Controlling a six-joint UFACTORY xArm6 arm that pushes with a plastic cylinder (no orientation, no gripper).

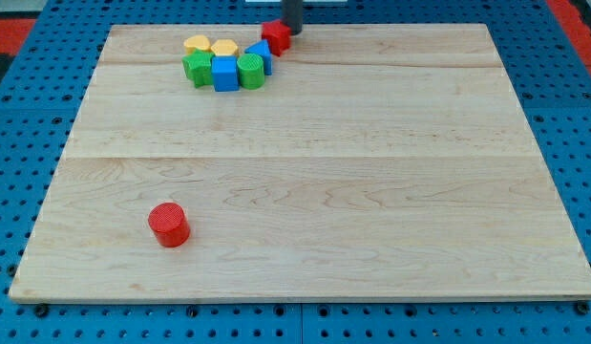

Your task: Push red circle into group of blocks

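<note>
A red circle (168, 225), a short cylinder, stands alone on the wooden board (371, 191) at the view's lower left. A group of blocks sits near the view's top, left of centre: two yellow blocks (197, 44) (224, 48), a green block (197, 67), a blue cube (224, 73), a green cylinder (250, 71), a blue block (260, 51) and a red block (276, 36). My tip (291, 31) is at the view's top edge, right beside the red block on its right side, far from the red circle.
The board lies on a blue pegboard table (18, 115). A red surface shows at the view's top right corner.
</note>
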